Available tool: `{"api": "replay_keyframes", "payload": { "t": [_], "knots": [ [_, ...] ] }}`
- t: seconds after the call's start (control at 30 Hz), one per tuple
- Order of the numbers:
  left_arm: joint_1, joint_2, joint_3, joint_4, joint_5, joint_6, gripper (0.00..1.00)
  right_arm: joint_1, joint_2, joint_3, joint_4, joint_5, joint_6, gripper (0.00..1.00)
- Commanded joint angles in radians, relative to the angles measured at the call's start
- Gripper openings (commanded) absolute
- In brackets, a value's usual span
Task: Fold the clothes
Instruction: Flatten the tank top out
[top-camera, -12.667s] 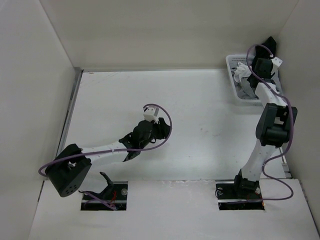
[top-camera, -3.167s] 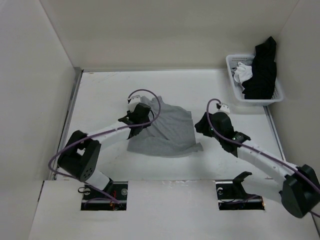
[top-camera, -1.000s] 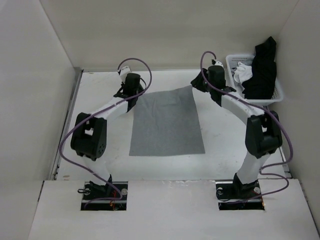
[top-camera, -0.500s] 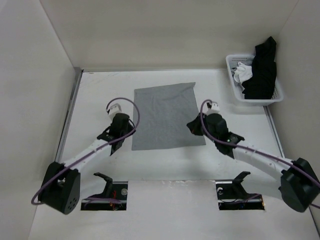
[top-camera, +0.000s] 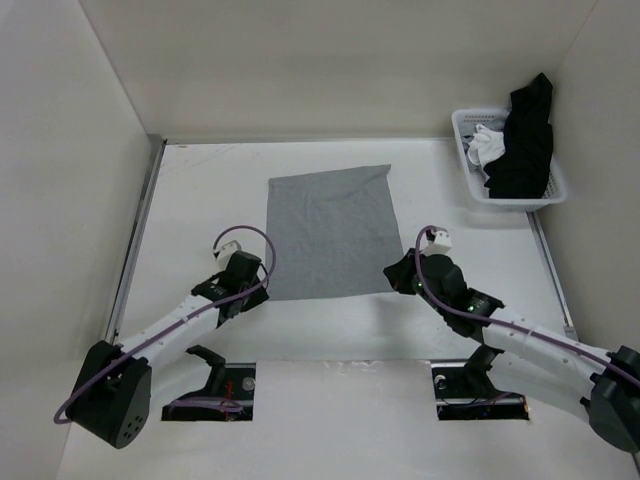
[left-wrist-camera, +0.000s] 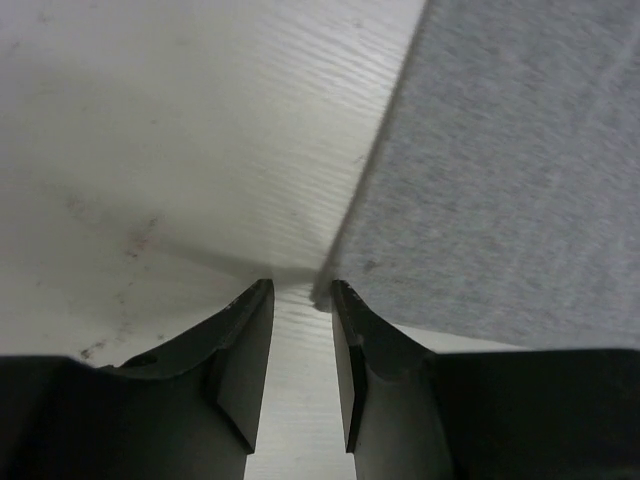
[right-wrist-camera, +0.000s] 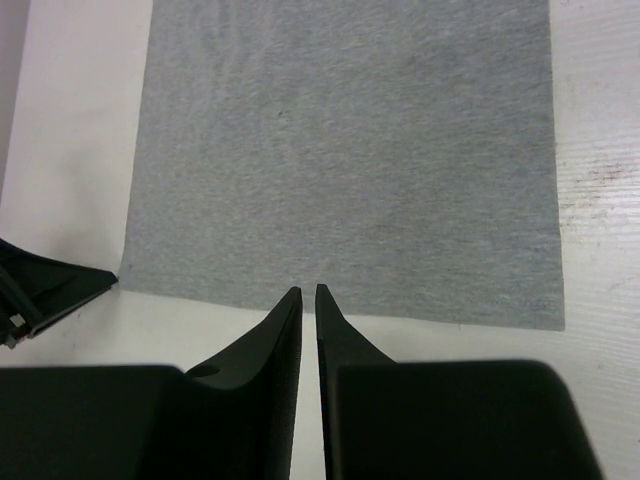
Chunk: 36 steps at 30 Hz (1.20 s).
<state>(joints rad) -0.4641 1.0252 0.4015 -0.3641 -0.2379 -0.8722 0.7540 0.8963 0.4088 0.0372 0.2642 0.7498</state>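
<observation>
- clothes (top-camera: 328, 235) lie flat on table (top-camera: 200, 190), long axis 12–6 in top view.
- L gripper (left-wrist-camera: 300, 290): jaws slightly apart, empty. Near-L corner is right at its tips, approx 1 o'clock.
- R gripper (right-wrist-camera: 308, 290): jaws a thin slit, empty. Near hem at 12, just short of it.
- L arm is nearer.

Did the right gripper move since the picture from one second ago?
Yes. The right gripper came back from beside the basket to the near edge of the grey top.
</observation>
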Motion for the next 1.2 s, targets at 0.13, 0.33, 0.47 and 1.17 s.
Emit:
{"api": "replay_keyframes", "payload": {
  "t": [0.13,0.33,0.47,1.17],
  "knots": [
    [-0.026,0.053,0.030,0.007,0.008,-0.004,0.29,0.011,0.024,-0.016,0.056,0.027,0.013,0.14],
    [-0.046,0.084,0.037,0.001,0.020,-0.002,0.27,0.011,0.033,-0.021,0.078,0.026,0.006,0.16],
    [-0.049,0.127,0.051,0.011,0.017,0.010,0.20,-0.003,0.047,-0.021,0.090,0.027,0.005,0.21],
    [0.034,-0.132,0.048,0.065,-0.001,0.016,0.00,-0.057,0.124,0.042,-0.272,0.191,0.129,0.43]
  ]
}}
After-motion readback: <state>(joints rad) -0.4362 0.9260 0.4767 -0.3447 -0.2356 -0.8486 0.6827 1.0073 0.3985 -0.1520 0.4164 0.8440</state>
